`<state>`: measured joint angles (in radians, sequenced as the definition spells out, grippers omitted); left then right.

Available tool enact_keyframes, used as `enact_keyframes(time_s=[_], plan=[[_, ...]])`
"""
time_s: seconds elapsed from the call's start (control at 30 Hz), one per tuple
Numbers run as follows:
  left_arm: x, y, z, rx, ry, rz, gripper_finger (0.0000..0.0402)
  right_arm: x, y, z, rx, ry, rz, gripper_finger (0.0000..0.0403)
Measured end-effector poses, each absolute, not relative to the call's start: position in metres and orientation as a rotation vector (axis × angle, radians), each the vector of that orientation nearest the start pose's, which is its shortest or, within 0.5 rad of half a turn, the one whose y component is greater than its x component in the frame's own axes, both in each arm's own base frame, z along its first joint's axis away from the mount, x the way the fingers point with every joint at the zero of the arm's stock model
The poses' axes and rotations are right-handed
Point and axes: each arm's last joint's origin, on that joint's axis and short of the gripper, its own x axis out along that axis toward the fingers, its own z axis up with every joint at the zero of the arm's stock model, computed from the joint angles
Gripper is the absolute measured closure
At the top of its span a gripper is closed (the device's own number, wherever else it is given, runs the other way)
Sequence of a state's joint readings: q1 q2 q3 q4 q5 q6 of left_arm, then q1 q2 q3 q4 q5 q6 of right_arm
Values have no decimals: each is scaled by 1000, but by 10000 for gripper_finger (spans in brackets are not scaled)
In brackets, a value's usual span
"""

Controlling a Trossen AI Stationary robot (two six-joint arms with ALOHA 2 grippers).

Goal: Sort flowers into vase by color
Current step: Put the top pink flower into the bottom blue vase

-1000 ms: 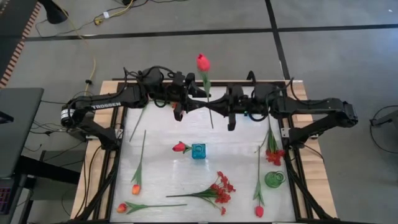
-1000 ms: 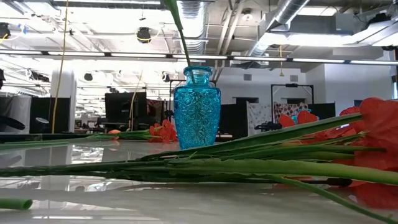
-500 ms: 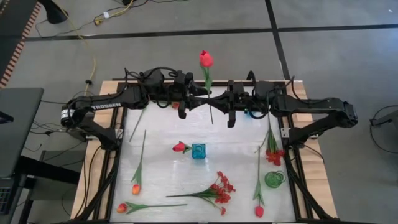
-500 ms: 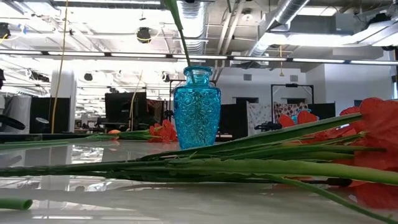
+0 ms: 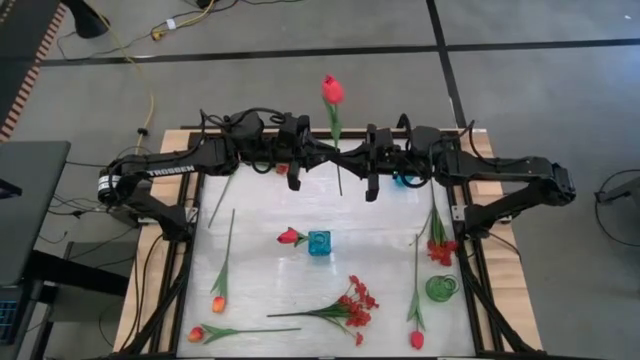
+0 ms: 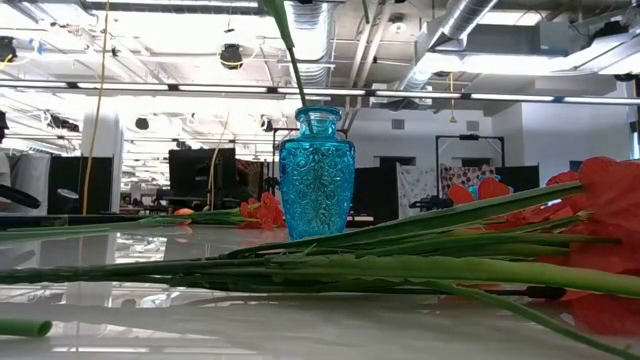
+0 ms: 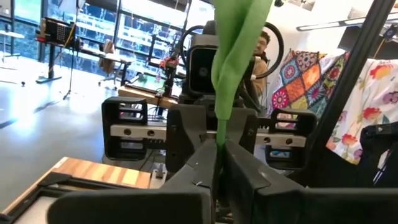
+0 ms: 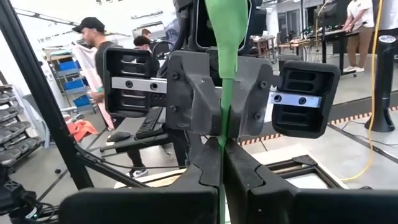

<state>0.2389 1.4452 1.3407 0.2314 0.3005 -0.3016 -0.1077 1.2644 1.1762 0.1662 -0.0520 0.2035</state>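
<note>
Red rosebud held between both tools above the far edge of the table

The red rosebud (image 5: 332, 90) hangs past the table's far edge, its green stem (image 5: 338, 160) running back toward the middle, and both the left tool (image 5: 326, 160) and the right tool (image 5: 352, 163) are clamped on that stem, facing each other. Nearer, a blue vase (image 5: 319, 243) stands mid-table with a red bud (image 5: 290, 237) just left of it. Orange tulips (image 5: 218, 300) lie near-left, a red blossom spray (image 5: 352, 303) near-centre, and a green vase (image 5: 441, 288) sits on the right of the table (image 5: 260, 270).
</note>
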Motion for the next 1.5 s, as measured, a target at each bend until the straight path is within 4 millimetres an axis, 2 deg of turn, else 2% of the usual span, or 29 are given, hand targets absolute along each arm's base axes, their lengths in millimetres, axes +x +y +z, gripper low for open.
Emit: enact_keyframes(time_s=[0.17,0.33,0.57,0.73,0.87,1.07,1.2,1.5], plan=[[324,70,412,-256,-112,-80,399,285,-29,401,195,-82,-48,356],[324,70,412,-250,-112,-80,401,285,-29,400,192,-78,-45,312],[324,71,411,-238,-100,-117,401,285,-29,400,177,-70,-43,198],[303,73,422,-203,-75,-117,401,281,-27,399,181,-32,17,126],[284,69,430,-144,-39,-114,401,276,-24,399,201,3,40,105],[267,63,429,-107,37,-138,401,266,-17,394,258,109,54,102],[265,62,411,-132,2,-166,401,264,-5,388,295,190,80,101],[266,62,341,-362,-141,-201,401,264,15,385,286,212,57,101]])
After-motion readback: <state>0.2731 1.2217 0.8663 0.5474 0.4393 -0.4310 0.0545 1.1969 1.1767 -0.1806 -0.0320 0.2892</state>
